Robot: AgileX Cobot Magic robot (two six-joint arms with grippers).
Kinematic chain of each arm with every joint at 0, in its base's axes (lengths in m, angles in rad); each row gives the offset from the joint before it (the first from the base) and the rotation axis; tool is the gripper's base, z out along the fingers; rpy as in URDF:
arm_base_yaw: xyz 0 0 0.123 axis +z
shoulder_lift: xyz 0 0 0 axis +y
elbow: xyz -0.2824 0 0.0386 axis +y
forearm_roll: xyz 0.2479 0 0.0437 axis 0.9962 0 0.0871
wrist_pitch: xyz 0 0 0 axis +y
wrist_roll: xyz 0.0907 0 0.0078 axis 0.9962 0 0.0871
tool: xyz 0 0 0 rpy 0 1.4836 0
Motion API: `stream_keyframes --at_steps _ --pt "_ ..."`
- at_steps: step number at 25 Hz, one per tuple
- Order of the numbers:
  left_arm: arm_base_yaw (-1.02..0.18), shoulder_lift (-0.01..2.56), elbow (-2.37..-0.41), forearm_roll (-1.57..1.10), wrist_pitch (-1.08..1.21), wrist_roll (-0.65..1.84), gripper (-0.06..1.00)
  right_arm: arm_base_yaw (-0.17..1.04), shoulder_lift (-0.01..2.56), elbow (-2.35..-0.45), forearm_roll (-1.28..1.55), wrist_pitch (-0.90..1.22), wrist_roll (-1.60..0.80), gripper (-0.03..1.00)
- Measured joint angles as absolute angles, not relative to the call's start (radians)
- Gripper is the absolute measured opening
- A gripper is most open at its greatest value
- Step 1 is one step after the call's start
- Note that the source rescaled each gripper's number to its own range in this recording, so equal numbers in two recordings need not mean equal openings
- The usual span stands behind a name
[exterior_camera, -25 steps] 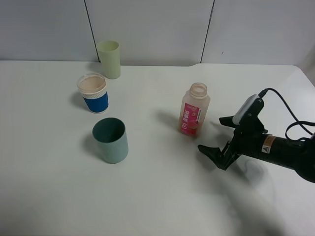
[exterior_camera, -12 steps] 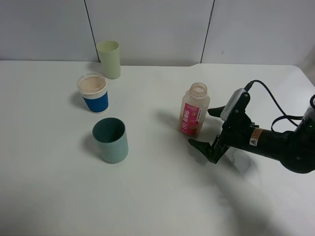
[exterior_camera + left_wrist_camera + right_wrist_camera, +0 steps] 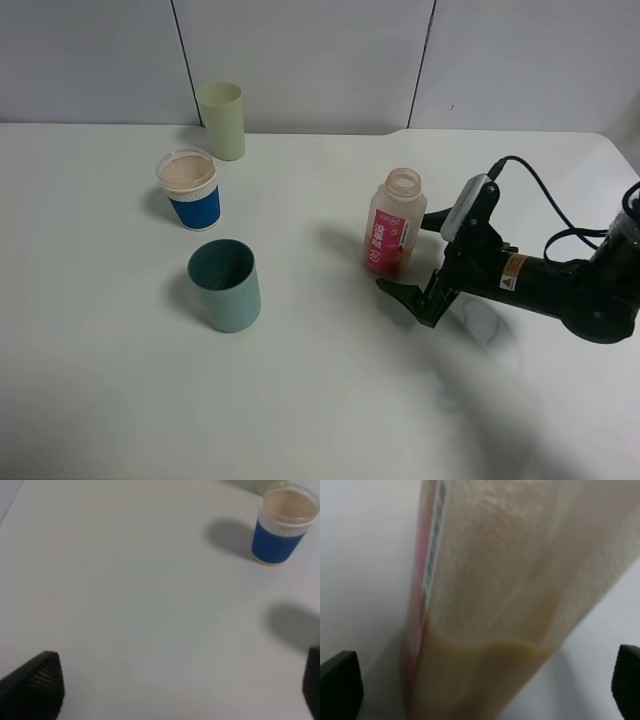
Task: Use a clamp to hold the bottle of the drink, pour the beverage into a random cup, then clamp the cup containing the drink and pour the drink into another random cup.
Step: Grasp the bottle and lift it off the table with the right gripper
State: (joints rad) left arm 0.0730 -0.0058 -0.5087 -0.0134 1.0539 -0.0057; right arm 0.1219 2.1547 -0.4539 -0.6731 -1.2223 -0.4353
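Bottle [image 3: 394, 223] stands upright on the white table [image 3: 300, 400], right of the middle in the high view, with no cap on its wide neck. The right clamp [image 3: 404, 255] is low over the table just beside it, with its jaws spread wide and gripping nothing; one finger is at the far side of the bottle's lower part and the other is in front of its base. In the right wrist view the bottle [image 3: 510, 595] fills the space between the two black fingers [image 3: 340, 682], and I see no contact with them. The beverage [image 3: 480, 680], pale beige, fills only the bottom part of the bottle. The left clamp [image 3: 175, 685] shows only in its own wrist view: its jaws are also wide apart, over bare table, and hold nothing. The blue cup [image 3: 280, 535] is well ahead of it, upright, with a beige inside. In the high view the teal cup [image 3: 226, 285] stands left of the bottle and well apart from it. The blue cup [image 3: 190, 190] is behind the teal one, and the yellow-green cup [image 3: 222, 120] is farthest back, near the wall.
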Motion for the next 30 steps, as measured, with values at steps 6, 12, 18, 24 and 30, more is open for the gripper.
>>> stream_keyframes --at_steps 6,12,18,24,30 --pt "0.073 -0.006 -0.509 -0.013 1.054 -0.006 0.88 0.156 2.156 -0.464 -0.673 -1.22 -0.427 1.0" --pt "0.073 -0.006 -0.509 -0.013 1.054 -0.006 0.88 0.177 2.156 -0.48 -0.673 -1.221 -0.416 1.0" --pt "0.073 -0.006 -0.509 -0.013 1.054 -0.006 0.88 0.189 2.159 -0.48 -0.654 -1.221 -0.372 1.0" --pt "0.073 -0.006 -0.509 -0.013 1.054 -0.006 0.88 0.19 2.196 -0.486 -0.646 -1.228 -0.339 1.0" --pt "0.073 -0.006 -0.509 -0.013 1.054 -0.006 0.88 0.208 2.205 -0.52 -0.647 -1.227 -0.335 1.0"
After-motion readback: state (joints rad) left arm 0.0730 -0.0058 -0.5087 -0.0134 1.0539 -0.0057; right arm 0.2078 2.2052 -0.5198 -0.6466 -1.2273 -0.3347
